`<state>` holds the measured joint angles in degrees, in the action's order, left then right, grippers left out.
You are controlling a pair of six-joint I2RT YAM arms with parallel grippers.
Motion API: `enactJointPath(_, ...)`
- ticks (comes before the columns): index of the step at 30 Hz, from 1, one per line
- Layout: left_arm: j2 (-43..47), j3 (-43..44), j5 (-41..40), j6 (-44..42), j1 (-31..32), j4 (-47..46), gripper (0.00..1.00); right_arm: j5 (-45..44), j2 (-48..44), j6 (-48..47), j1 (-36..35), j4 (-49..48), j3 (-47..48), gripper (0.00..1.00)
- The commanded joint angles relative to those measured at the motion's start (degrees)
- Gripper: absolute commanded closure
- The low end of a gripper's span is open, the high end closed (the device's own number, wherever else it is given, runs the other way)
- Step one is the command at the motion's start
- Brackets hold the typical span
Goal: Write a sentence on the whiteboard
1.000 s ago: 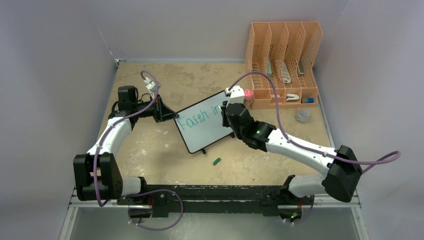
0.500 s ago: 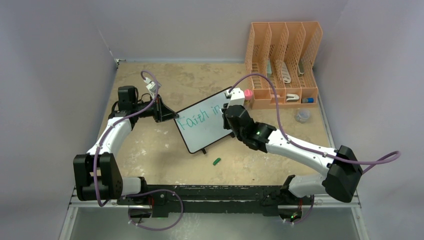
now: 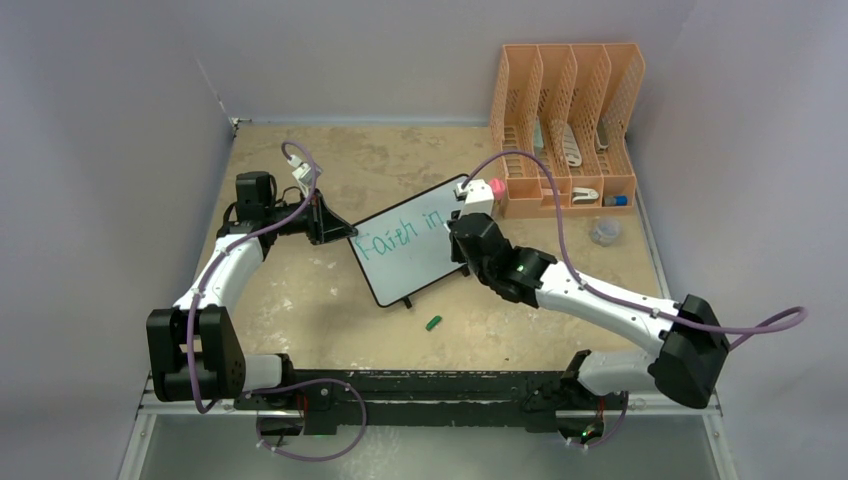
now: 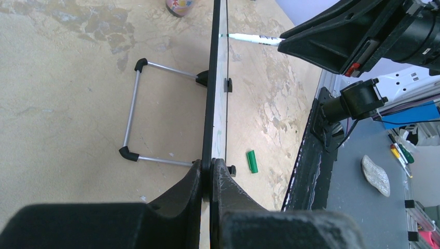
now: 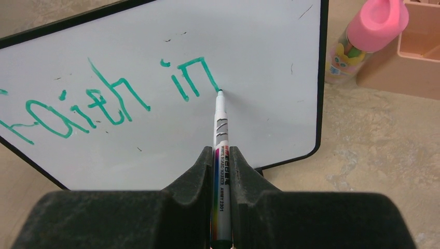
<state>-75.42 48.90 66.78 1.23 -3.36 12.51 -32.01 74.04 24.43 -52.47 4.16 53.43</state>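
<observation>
At the foot of the "n" | my right gripper [image 5: 222, 155] clamps the marker [image 5: 220, 122], tip touching the whiteboard [image 5: 259, 46] mid-table | my left gripper [image 4: 211, 171] pinches its left edge | sentence [image 5: 98, 101] reads "Faith in"; bare board lies rightward of my tip, along the line

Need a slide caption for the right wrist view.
Right gripper holds the marker, tip on the whiteboard at the end of green lettering "Faith in".
</observation>
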Motion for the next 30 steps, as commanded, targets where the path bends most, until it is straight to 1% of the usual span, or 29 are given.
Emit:
enactJointPath(1,0.62,0.67,-3.02,-2.39,-0.6,-0.84,1.0,-0.02,-3.75,-0.23,-0.08,-0.81,1.13,1.0)
enactJointPath(8,1.1,0.21,-3.93,-1.68,-0.6,-1.64,1.0,0.54,-5.87,0.64,-2.53,-1.26,0.31,1.0)
enactJointPath(12,1.86,-0.36,-4.2,-1.67,-0.6,-2.24,1.0,-0.99,-5.94,2.41,-6.81,-1.1,-0.14,1.0)
enactJointPath(14,2.38,-0.79,-4.52,0.14,-0.6,-2.61,1.0,-2.09,-5.41,3.66,-9.36,-1.16,-0.17,1.0)
enactJointPath(19,3.76,-1.86,-5.63,1.45,-0.03,-3.56,1.0,-4.83,-3.07,7.37,-15.2,-0.85,0.09,1.0)
enactJointPath(23,4.72,-2.7,-6.63,1.99,1.39,-3.56,1.0,-6.05,-1.71,9.22,-17.58,-0.57,0.51,1.0)
enactJointPath(26,5.33,-3.23,-7.19,2.61,2.14,-3.89,0.96,-6.8,-1.11,10.03,-18.72,-0.56,0.79,1.0)
enactJointPath(30,6.23,-4.31,-7.99,4.88,2.48,-4.44,0.87,-8.09,-0.99,11.26,-20.19,-0.56,0.91,1.0)
